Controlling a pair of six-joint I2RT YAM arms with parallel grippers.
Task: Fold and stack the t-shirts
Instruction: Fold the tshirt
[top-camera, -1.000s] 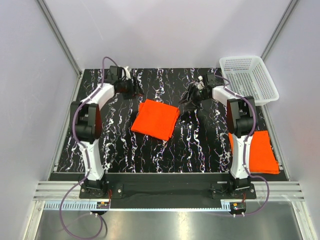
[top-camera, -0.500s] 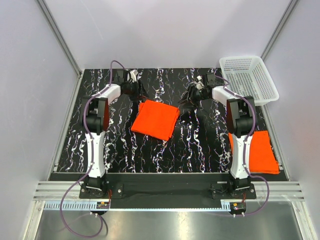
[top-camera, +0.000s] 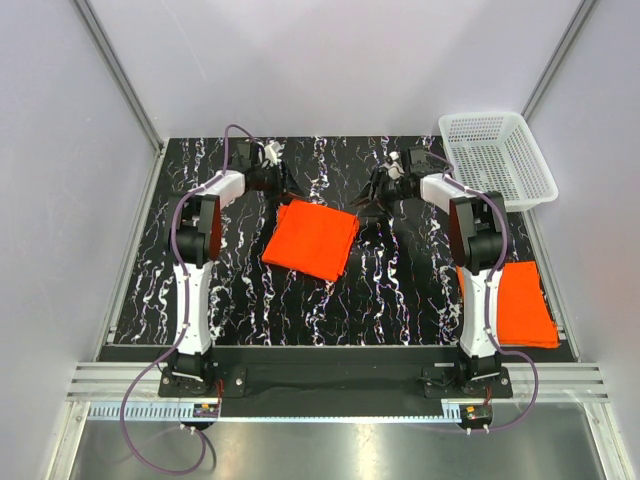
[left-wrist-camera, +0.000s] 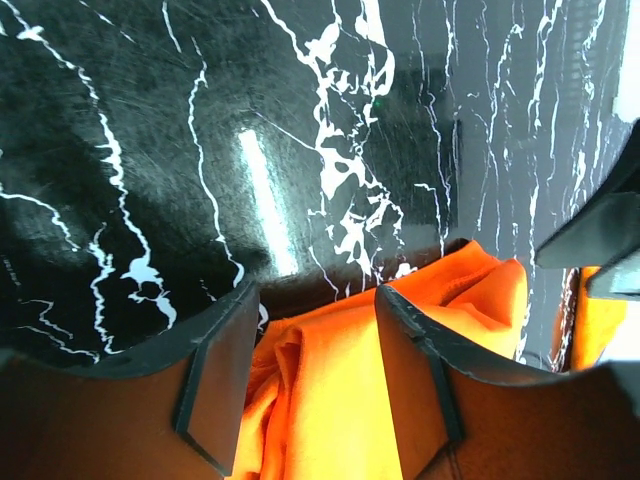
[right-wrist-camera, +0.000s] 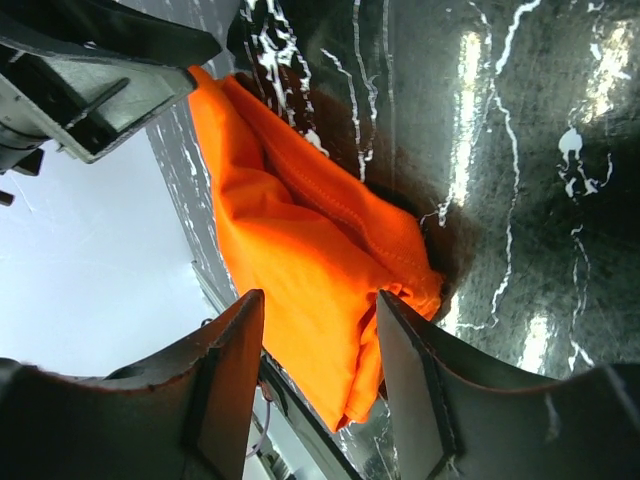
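Folded t-shirt (top-camera: 311, 239) lies in the middle of the black marbled table (top-camera: 400, 290). A second folded t-shirt (top-camera: 518, 303) lies at the near right edge, partly behind the right arm. At the middle shirt we see the left gripper (top-camera: 283, 188) on the far left corner and the right gripper (top-camera: 372, 198) on the far right corner. Both have jaws about half apart, with orange cloth between the fingers (left-wrist-camera: 215, 370) but not squeezed.
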